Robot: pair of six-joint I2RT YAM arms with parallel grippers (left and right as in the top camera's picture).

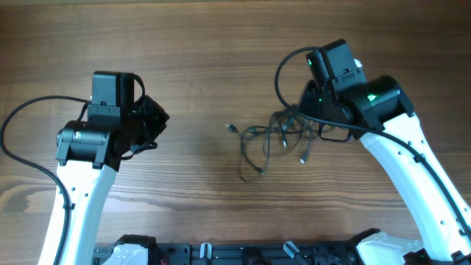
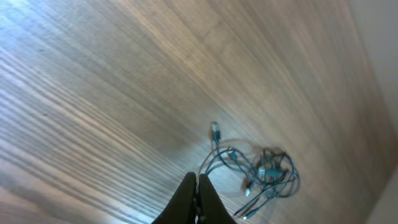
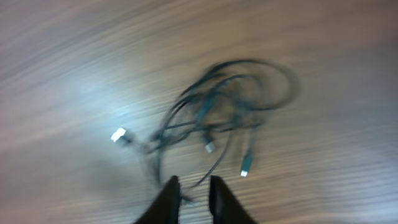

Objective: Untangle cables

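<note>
The cables point(image 1: 276, 138) lie as a loose tangle of thin dark cords with small plug ends on the wooden table, right of centre. My left gripper point(image 1: 160, 118) is well to their left, shut and empty. The left wrist view has its closed fingertips point(image 2: 198, 186) short of the tangle point(image 2: 264, 171). My right gripper point(image 1: 298, 114) hangs over the tangle's right side. In the blurred right wrist view its fingers point(image 3: 193, 186) stand slightly apart, open. A thin strand of the cables point(image 3: 224, 106) runs down into the gap between the tips, and I cannot tell whether it touches them.
Thick black arm cables point(image 1: 283, 66) loop beside the left arm point(image 1: 22, 118) and above the right wrist. A black rail with fittings point(image 1: 243, 254) runs along the table's front edge. A pale wall point(image 2: 379, 50) borders the table past the tangle.
</note>
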